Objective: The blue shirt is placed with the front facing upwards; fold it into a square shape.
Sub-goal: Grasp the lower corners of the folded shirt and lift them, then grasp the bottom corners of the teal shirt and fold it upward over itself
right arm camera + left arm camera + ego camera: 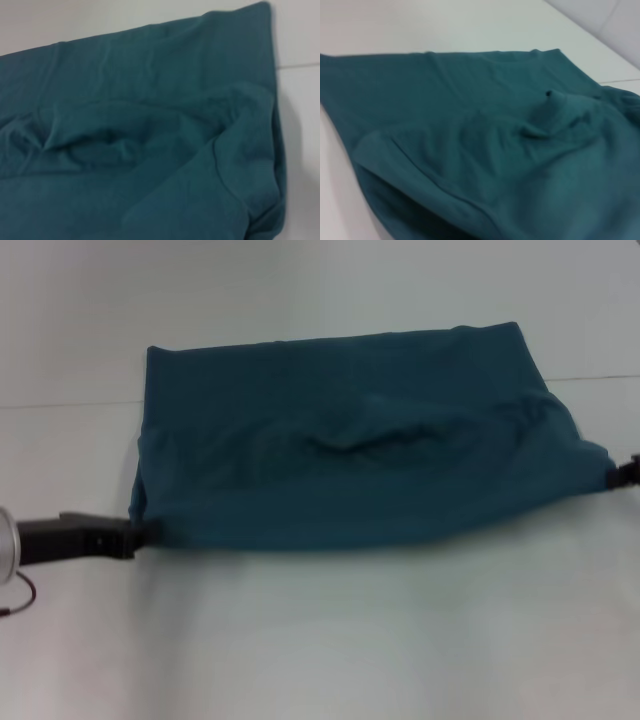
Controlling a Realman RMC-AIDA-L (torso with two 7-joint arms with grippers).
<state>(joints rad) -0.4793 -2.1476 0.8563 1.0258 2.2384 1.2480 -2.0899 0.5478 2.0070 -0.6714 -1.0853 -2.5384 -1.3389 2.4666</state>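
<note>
Left hand (pixel 135 533) at the near-left corner of the blue shirt (pixel 350 440), low over the table (pixel 320 640); its black tip meets the cloth edge and appears to be pinching that corner, though the fingers themselves are hidden by fabric, so grip state cannot be told for certain. Right hand (pixel 625 472) at the right edge of the head view, touching the shirt's near-right corner, which is drawn out to a point toward it; it is clenched, most likely on the cloth.

Shirt lies spread between the two hands as a wide, roughly rectangular folded panel, plain teal side up. Near edge runs hand to hand and sags toward the left. A shallow crease puckers the middle. Far edge lies flat on the table, well apart from both hands.
</note>
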